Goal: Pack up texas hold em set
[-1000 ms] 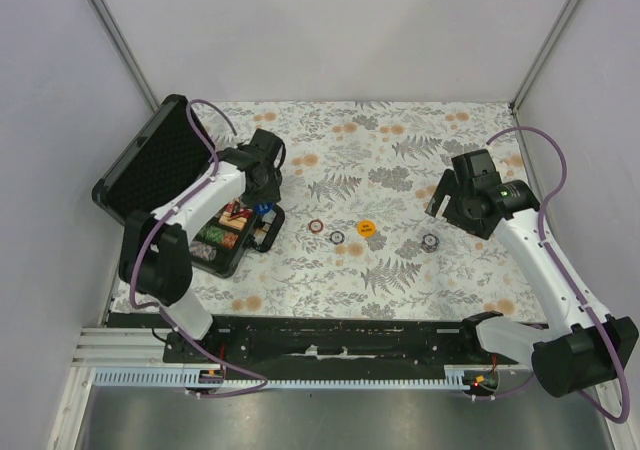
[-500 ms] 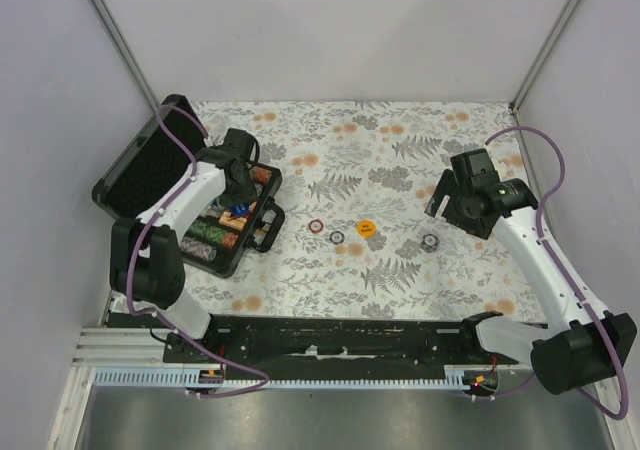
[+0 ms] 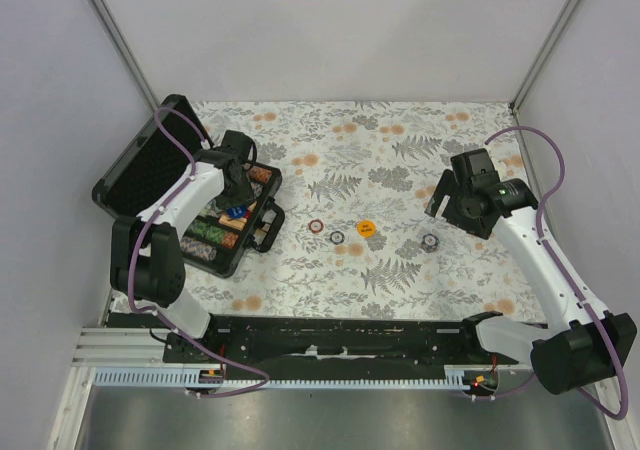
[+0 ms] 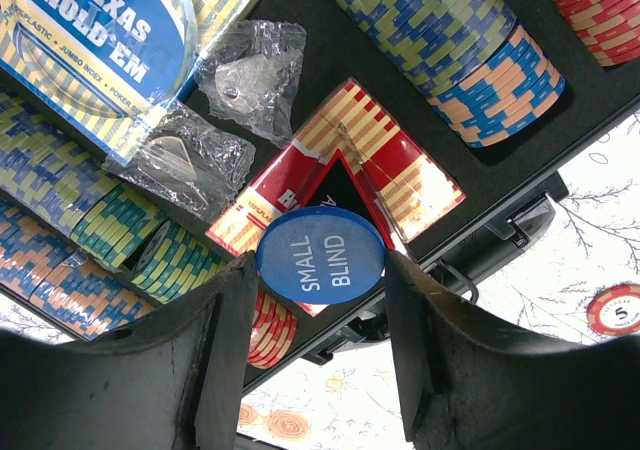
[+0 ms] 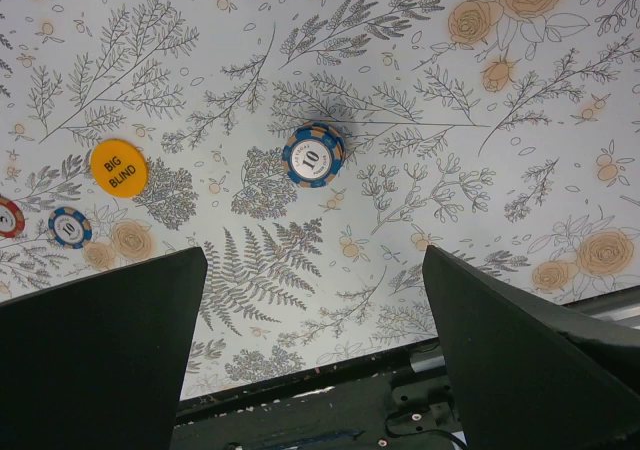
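The black case (image 3: 140,175) lies open at the table's left, its tray holding rows of striped chips (image 4: 430,20), a blue card box (image 4: 100,40) and a red-orange card box (image 4: 400,165). My left gripper (image 4: 318,267) hangs over the tray (image 3: 233,202), shut on a round blue button (image 4: 320,253) marked SMALL BLIND, directly above the red-orange box. My right gripper (image 5: 312,260) stands open over the cloth with nothing between its fingers. Below it lie a blue 10 chip (image 5: 313,155) and the orange BIG BLIND button (image 5: 119,168).
Two more loose chips (image 3: 316,225) (image 3: 337,237) rest on the floral cloth left of the orange button (image 3: 366,227). Two small clear plastic bags (image 4: 250,70) sit in the tray. The case lid (image 3: 128,165) stands tilted against the left wall.
My left gripper has shifted left over the case tray, carrying the blue button. The right arm has not moved.
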Controlling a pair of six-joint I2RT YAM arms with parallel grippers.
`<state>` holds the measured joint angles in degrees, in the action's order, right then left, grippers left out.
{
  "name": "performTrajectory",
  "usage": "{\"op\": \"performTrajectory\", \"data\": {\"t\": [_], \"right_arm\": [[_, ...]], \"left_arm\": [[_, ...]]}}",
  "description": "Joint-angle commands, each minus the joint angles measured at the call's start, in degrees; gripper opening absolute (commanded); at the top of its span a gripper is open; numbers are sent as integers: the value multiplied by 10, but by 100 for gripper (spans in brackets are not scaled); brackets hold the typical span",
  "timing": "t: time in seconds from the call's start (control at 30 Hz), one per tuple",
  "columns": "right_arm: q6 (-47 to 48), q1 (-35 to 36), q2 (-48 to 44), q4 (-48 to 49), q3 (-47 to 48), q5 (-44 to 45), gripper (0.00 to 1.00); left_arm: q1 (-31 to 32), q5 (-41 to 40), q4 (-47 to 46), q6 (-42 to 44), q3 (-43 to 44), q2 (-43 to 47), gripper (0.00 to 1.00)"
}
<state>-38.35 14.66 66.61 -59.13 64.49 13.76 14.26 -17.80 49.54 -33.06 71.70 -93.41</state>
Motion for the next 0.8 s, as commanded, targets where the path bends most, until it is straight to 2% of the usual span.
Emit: {"op": "performTrajectory", "data": {"t": [0.0,0.33,0.77], "right_arm": [[5,-2,-3,15,5,0,97],[4,-3,-6,14,5,-1,97],[3,-4,-4,15,11,-9,97]], "left_arm": [[-5,-11,-14,16,5,-12,59],[-7,-8,-18,20,4,-11,62],[-4,12,9,34,68,40,77]]}}
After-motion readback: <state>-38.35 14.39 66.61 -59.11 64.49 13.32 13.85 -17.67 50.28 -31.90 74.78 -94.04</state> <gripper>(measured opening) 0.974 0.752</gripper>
